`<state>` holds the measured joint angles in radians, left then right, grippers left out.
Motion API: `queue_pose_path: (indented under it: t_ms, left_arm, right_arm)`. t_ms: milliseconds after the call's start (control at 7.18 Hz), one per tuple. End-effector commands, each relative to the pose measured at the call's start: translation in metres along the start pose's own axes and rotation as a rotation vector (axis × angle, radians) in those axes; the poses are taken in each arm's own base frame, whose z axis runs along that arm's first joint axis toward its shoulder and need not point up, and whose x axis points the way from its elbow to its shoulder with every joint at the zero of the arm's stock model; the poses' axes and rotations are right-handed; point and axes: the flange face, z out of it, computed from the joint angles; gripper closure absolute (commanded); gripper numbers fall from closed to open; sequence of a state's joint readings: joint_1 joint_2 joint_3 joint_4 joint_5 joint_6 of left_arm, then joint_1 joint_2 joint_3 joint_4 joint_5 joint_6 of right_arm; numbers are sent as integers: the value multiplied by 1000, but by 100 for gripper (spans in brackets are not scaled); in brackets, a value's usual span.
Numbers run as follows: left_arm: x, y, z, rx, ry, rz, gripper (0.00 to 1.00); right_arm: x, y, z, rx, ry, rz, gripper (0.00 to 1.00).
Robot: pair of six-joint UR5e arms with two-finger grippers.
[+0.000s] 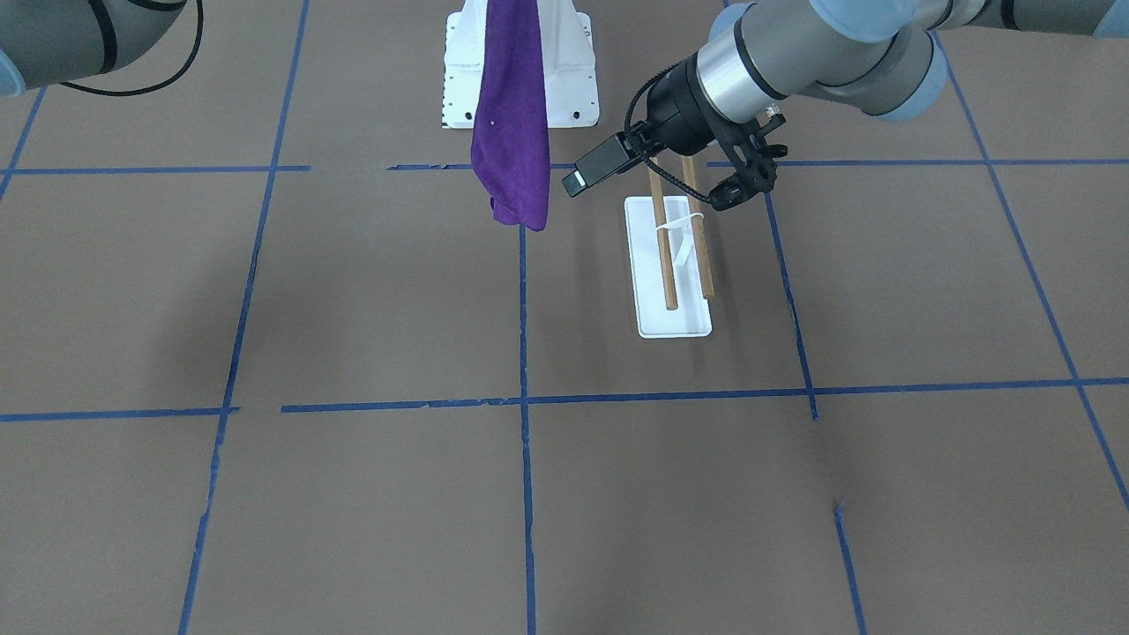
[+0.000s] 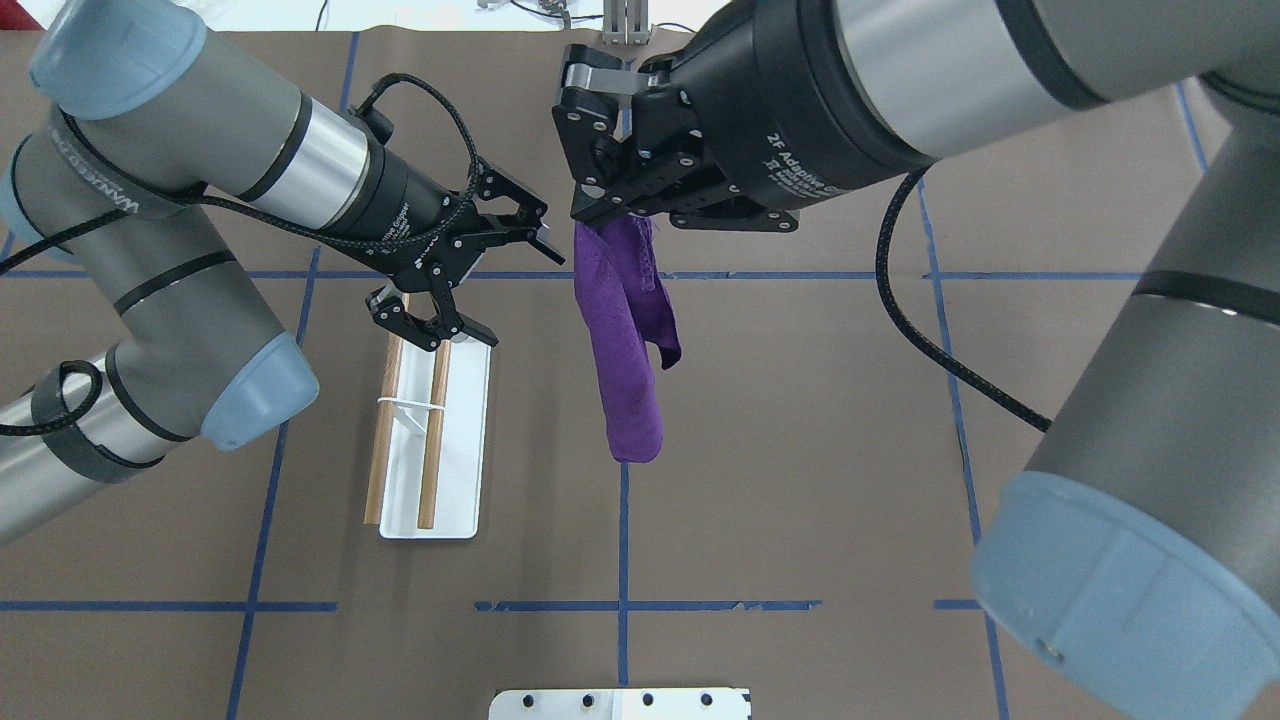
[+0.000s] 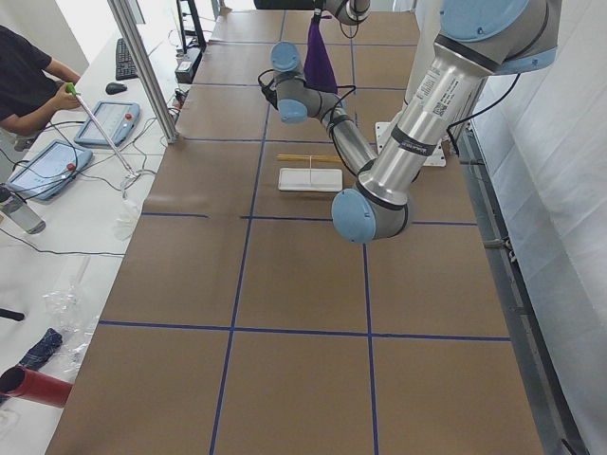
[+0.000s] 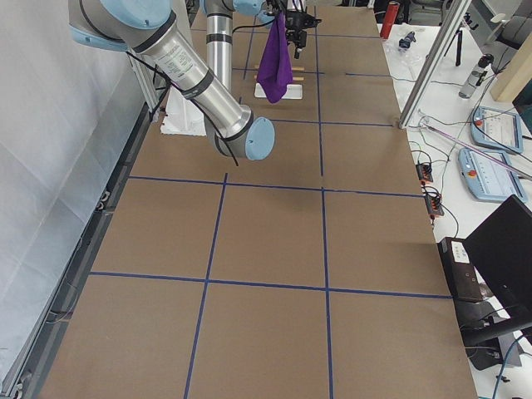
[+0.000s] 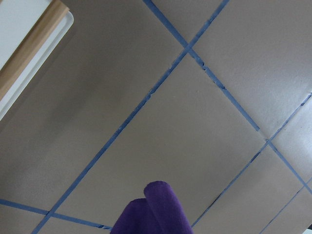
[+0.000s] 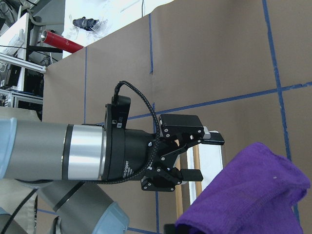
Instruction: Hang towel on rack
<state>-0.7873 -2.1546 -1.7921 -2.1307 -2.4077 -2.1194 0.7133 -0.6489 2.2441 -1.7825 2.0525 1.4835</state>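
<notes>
The purple towel [image 2: 625, 350] hangs straight down from my right gripper [image 2: 592, 205], which is shut on its top edge, high above the table's middle. The towel also shows in the front view [image 1: 512, 132] and in the right wrist view [image 6: 253, 195]. The rack [image 2: 462, 450], a white base with two brown rods [image 2: 385, 440], stands to the towel's left, apart from it. It also shows in the front view [image 1: 675, 313]. My left gripper [image 2: 503, 288] is open and empty, hovering over the rack's far end. The right wrist view shows it open [image 6: 204, 156].
The white bolted pedestal [image 1: 573, 88] stands behind the towel at the robot's base. Blue tape lines cross the brown table. An operator and tablets [image 3: 47, 161] are beside the table's long edge. A rod end [image 5: 29, 53] shows in the left wrist view.
</notes>
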Motion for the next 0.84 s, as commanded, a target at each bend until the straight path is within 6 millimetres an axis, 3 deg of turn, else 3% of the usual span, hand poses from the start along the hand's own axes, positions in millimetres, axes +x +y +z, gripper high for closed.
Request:
queue_pose_path:
  t_ms: [0, 279, 418, 557, 697]
  left_arm:
    - [1, 1, 6, -4, -6, -12, 11]
    - [5, 3, 16, -13, -14, -18, 15]
    - [9, 6, 21, -19, -17, -21, 27]
    - [5, 10, 28, -27, -28, -29, 45]
    - [4, 15, 34, -25, -24, -25, 45]
  right_arm:
    - [0, 5, -9, 0, -19, -12, 100]
    - [-1, 6, -12, 1, -26, -17, 100]
    - [-5, 8, -15, 1, -39, -24, 100]
    - [-8, 9, -18, 3, -49, -29, 100]
    - [-9, 8, -19, 5, -52, -30, 100]
